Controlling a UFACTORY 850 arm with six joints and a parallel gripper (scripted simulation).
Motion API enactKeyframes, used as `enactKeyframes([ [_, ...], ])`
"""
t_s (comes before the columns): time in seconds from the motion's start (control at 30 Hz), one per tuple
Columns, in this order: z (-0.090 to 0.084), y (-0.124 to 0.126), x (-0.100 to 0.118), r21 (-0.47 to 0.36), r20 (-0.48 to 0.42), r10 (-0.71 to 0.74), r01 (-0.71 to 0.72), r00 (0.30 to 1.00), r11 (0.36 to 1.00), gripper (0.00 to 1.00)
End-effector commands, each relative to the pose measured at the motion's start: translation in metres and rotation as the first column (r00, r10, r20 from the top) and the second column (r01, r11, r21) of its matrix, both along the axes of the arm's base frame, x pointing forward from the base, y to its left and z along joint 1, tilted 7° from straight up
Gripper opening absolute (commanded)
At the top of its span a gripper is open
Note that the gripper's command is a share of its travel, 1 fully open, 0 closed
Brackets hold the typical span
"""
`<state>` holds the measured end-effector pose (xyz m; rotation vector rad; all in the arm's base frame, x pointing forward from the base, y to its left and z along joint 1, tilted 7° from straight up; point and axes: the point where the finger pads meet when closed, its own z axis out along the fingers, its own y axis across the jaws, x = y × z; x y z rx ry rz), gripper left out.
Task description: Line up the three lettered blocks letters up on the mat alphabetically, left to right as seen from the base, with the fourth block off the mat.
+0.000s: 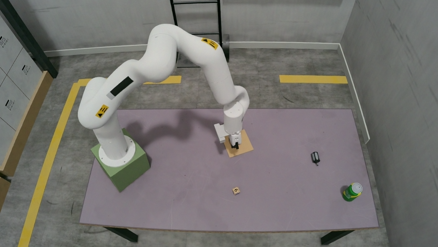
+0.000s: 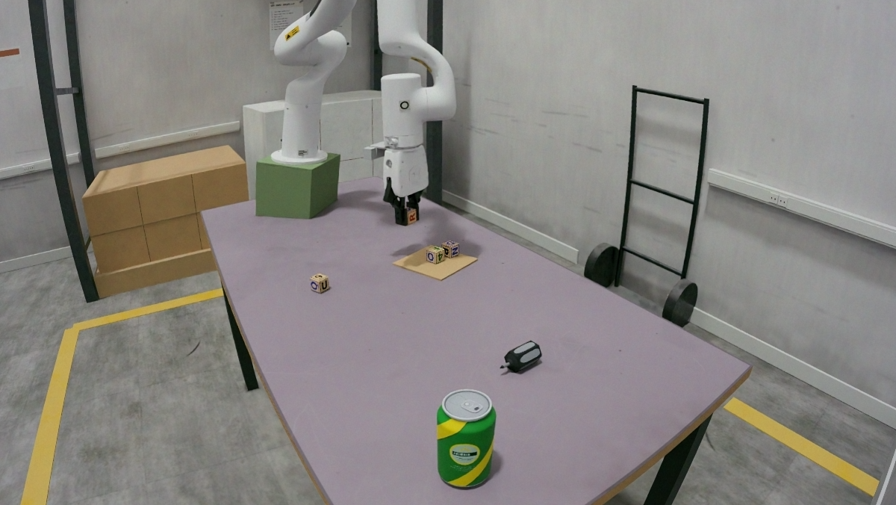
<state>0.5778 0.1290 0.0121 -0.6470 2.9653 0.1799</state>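
Note:
My gripper (image 2: 406, 213) points straight down and is shut on a small wooden block (image 2: 411, 217) with an orange letter on its side. It holds the block in the air above the tan mat (image 2: 433, 264). In the overhead view the gripper (image 1: 235, 145) hangs over the mat (image 1: 239, 144) and hides the held block. Two blocks (image 2: 434, 254) (image 2: 449, 248) sit side by side on the mat; the wrist hides them in the overhead view. A fourth block (image 1: 235, 190), showing a 6 on top, lies on the table off the mat, also in the side view (image 2: 319, 282).
A green can (image 1: 352, 192) stands near the table's right front corner. A small black object (image 1: 315, 157) lies right of the mat. My green base (image 1: 120, 162) stands at the table's left end.

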Motion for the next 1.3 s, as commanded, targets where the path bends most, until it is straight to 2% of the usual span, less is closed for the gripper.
enactKeyframes([
  [0.0, 0.002, 0.002, 0.004, 0.002, 0.029, 0.136, -0.136, 0.990, 0.991, 0.28],
  [0.3, 0.003, 0.005, 0.011, -0.044, 0.061, 0.434, -0.432, 0.899, 0.901, 0.28],
  [0.37, 0.003, 0.005, 0.011, -0.044, 0.061, 0.434, -0.432, 0.899, 0.901, 0.28],
  [0.43, 0.004, 0.006, 0.013, -0.064, 0.068, 0.537, -0.533, 0.841, 0.844, 0.28],
  [0.5, 0.004, 0.007, 0.014, -0.072, 0.070, 0.575, -0.571, 0.815, 0.818, 0.28],
  [0.63, 0.005, 0.008, 0.017, -0.098, 0.073, 0.687, -0.680, 0.723, 0.727, 0.28],
  [0.87, 0.006, 0.010, 0.023, -0.140, 0.069, 0.843, -0.831, 0.534, 0.538, 0.28],
  [0.93, 0.006, 0.010, 0.023, -0.140, 0.069, 0.843, -0.831, 0.534, 0.538, 0.28],
  [1.03, 0.007, 0.011, 0.026, -0.162, 0.062, 0.907, -0.892, 0.417, 0.421, 0.28],
  [1.27, 0.008, 0.013, 0.031, -0.193, 0.044, 0.974, -0.954, 0.224, 0.229, 0.28],
])
